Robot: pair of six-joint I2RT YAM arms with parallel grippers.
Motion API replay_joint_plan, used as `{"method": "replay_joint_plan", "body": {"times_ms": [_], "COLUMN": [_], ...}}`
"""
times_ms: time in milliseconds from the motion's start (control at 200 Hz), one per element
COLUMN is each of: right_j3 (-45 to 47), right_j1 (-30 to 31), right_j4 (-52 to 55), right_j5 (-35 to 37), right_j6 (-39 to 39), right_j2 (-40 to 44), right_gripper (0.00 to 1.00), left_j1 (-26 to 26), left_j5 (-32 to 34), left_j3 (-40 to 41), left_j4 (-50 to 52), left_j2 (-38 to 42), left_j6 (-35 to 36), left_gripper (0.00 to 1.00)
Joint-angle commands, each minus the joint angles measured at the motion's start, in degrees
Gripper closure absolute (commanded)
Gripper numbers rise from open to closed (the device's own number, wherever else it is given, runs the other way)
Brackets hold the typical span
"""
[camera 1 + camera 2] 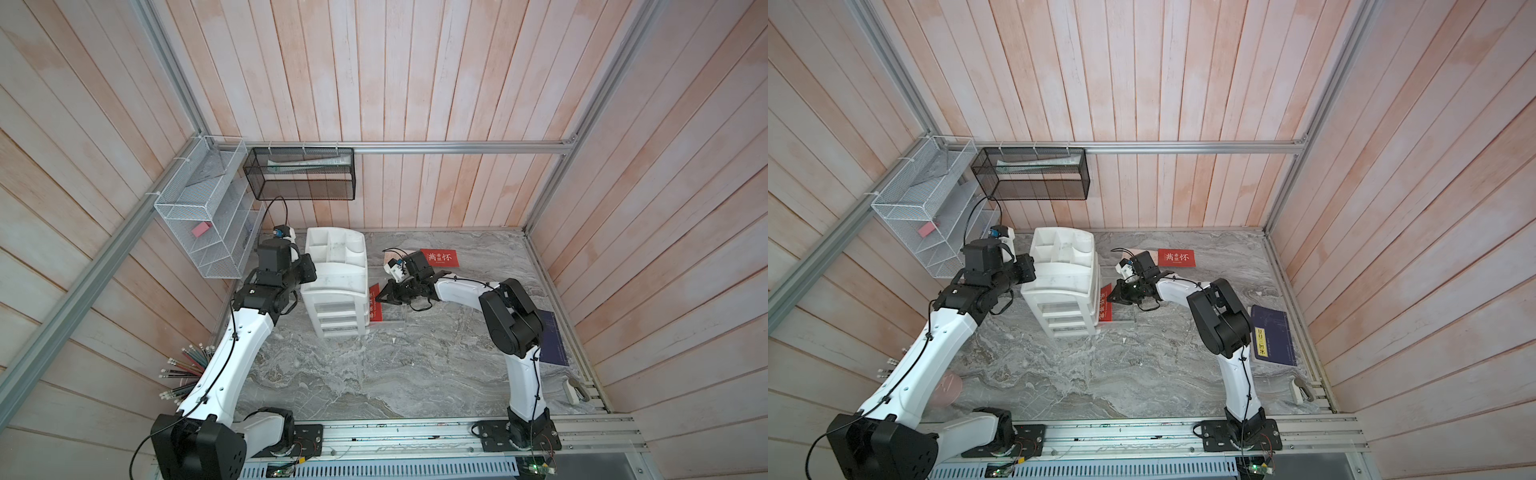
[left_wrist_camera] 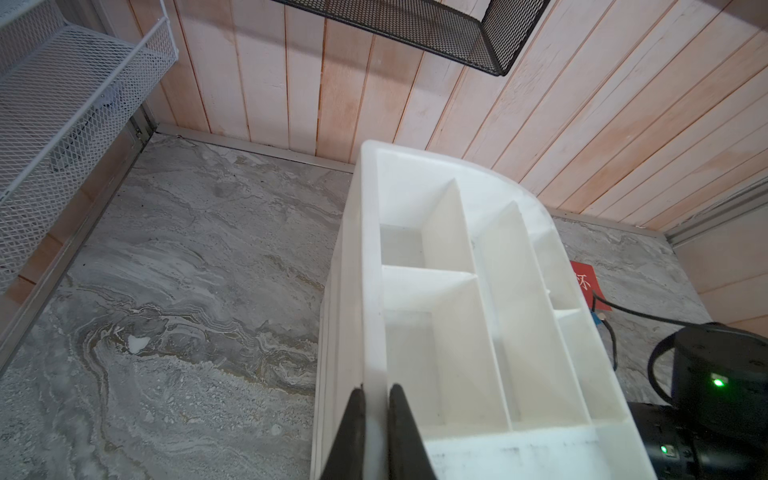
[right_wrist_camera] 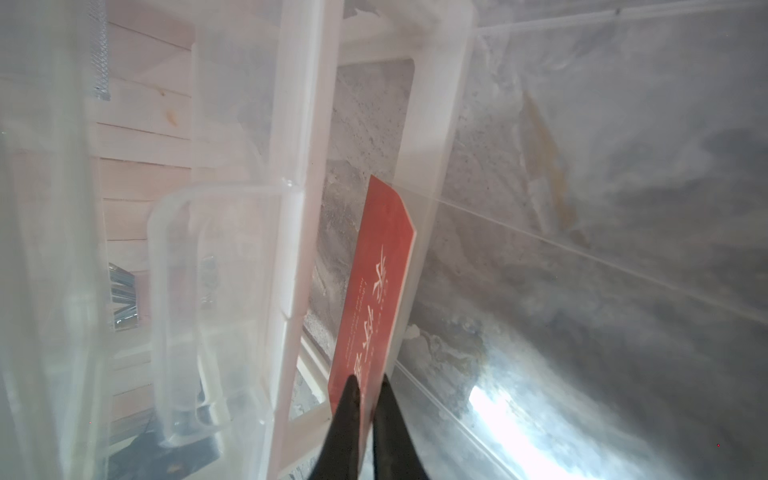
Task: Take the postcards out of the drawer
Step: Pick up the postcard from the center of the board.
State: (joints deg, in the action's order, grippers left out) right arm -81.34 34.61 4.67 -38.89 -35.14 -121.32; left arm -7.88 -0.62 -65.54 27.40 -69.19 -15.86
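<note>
where the right gripper [image 3: 368, 388] is: low at the centre of both top views [image 1: 376, 298], fingers closed on the near corner of a red postcard [image 3: 376, 282].
red postcard: on edge inside the clear drawer [image 1: 392, 321], just right of the white organiser [image 1: 334, 286]; its white characters face the wrist camera.
in the way: the drawer's clear wall runs close along one side of the card, the organiser's white frame along the other; whether the card touches either cannot be told.
left gripper [image 2: 376, 415]: fingers clamped on the organiser's side wall, at the bottom of the left wrist view.
second red postcard [image 1: 440, 257]: flat on the marble table [image 1: 374, 374], right of centre, beyond the right wrist.
beige postcard [image 1: 387, 259]: mostly hidden behind the right wrist, near the second red one.
navy booklet [image 1: 1273, 334]: right edge of the table, partly behind the right arm.
around: black mesh basket [image 1: 299, 191] and white mesh basket [image 1: 178, 203] holding a pink eraser [image 1: 201, 228] in the upper left; pencils [image 1: 187, 365] at lower left.
</note>
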Motion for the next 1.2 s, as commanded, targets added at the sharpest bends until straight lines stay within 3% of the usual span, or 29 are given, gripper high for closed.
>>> {"method": "replay_joint_plan", "body": {"times_ms": [0,195,715,1195], "right_j3": [0.99,1.29,2.88,-2.81], "right_j1": [0.15,0.08,-2.2,-3.32], "right_j4": [1.43,1.44,2.97,13.86], "right_j5": [0.75,1.55,8.4,22.77], "right_j6": [0.42,0.42,2.09,13.86], "right_j2": [0.05,0.83,7.79,16.01], "right_gripper": [0.94,0.97,0.98,0.99], "left_j1": [0.31,0.32,0.32,0.23], "left_j5": [-0.83,-0.87,0.62,-0.92], "left_j3": [-0.16,-0.82,-3.15,-2.75], "left_j4": [0.82,0.81,1.61,-0.61], "left_j2": [0.93,0.96,1.91,6.09], "left_j6": [3.33,3.56,4.08,6.41], "left_gripper": [0.91,0.91,0.71,0.68]}}
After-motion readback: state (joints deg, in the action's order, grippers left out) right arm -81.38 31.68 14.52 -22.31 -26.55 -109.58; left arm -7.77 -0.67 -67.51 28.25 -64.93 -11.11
